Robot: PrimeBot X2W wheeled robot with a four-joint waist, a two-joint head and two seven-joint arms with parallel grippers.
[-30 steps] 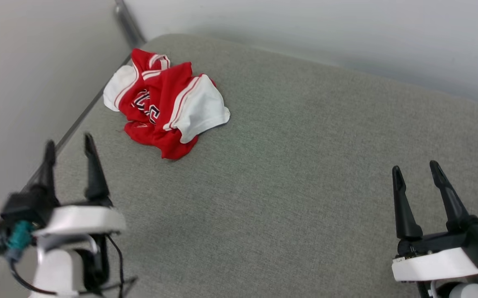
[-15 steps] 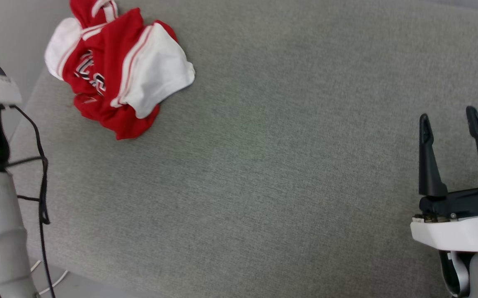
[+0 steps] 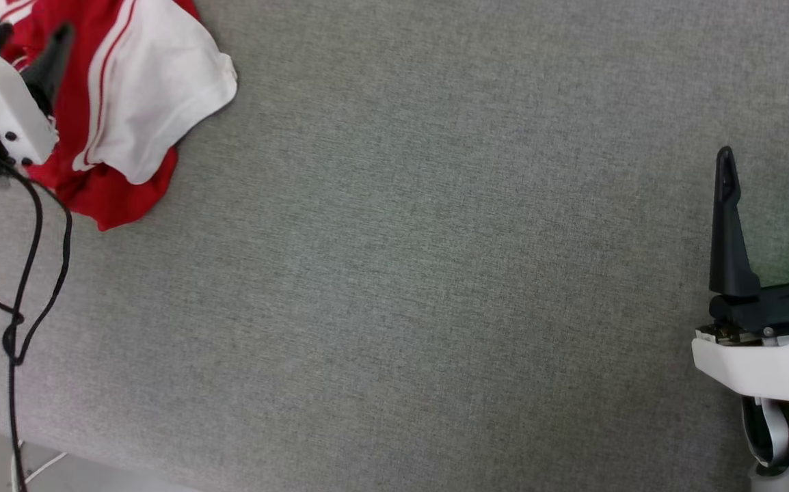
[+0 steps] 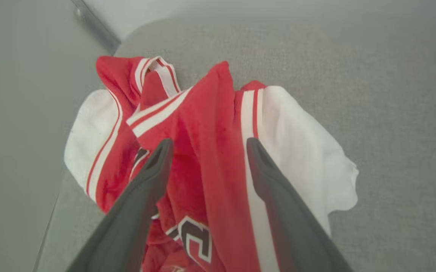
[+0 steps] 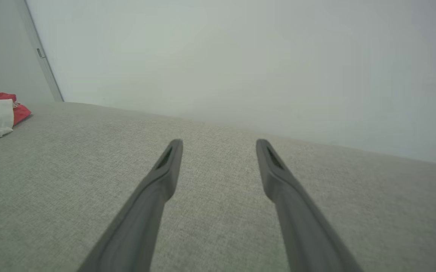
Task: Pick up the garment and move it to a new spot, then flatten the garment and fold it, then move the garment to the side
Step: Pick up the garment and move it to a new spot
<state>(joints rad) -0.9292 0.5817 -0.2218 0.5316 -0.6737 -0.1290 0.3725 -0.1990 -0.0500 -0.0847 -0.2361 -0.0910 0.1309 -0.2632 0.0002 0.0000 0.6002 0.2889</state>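
Left jaws, apart, frame a raised fold of the crumpled garment (image 4: 206, 124); a shallow close might pinch one layer and slip.

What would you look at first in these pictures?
A crumpled red and white shirt grabs the eye, lying near the far left corner of the grey fabric top. The left gripper hangs open close over it, and the right gripper sits open far off to the right.
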